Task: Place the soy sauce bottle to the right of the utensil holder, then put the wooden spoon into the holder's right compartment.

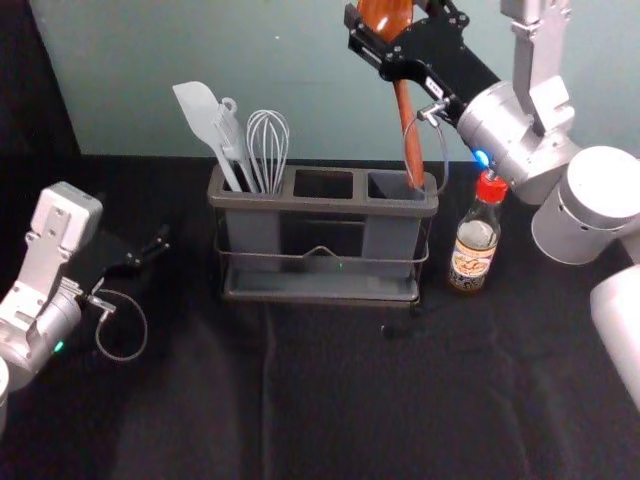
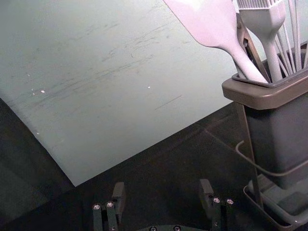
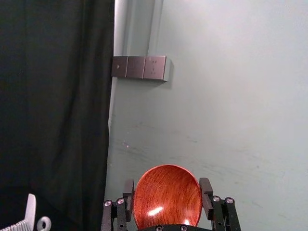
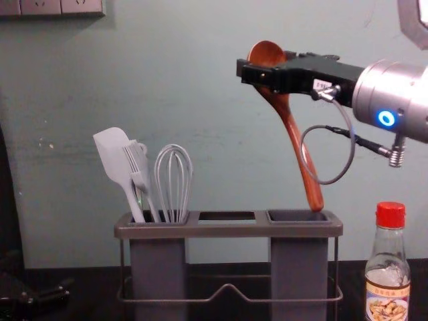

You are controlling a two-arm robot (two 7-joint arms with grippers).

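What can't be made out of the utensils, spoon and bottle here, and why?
- Lower ends of the spatula and whisk: chest view, behind the left compartment's wall.
- Part of the wooden spoon: head view, behind the right gripper.
- Soy sauce bottle's base: chest view, cut off by the lower edge.
- Fine print on its label: head view, too small.

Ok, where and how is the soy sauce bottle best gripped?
Probably by the glass body, below the red cap and tapering neck, coming in level from the robot's right. The bottle stands upright with the utensil holder close on its left, so closing on it front to back should avoid that gap.
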